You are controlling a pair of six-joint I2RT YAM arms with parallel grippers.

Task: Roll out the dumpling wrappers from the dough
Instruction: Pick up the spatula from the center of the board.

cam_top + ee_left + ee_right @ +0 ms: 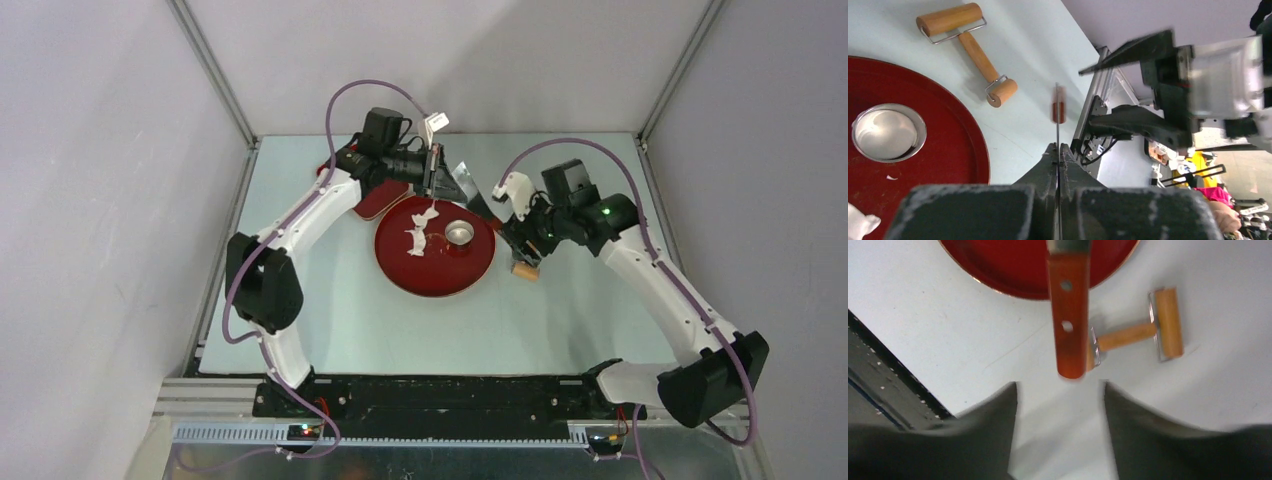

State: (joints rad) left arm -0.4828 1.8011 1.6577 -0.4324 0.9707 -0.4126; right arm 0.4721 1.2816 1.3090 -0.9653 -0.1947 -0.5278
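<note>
A ragged white dough strip (420, 233) lies on the red tray (440, 272), beside a round metal cutter (460, 233). In the left wrist view the cutter (889, 132) looks pale inside; I cannot tell if that is dough. No neat round wrapper shows. My left gripper (433, 185) is shut on the thin metal blade of a scraper (1057, 120), held above the tray's far edge. The scraper's red-brown handle (1068, 315) points at my right gripper (1060, 385), which is open with the handle's tip just ahead of its fingertips. A wooden roller (1135, 332) lies on the table below.
A second red plate (385, 197) sits partly under my left arm at the back. The roller (525, 270) lies just off the tray's right rim. A frame rail (888, 375) runs along the table's edge. A dough scrap (860, 222) lies on the tray.
</note>
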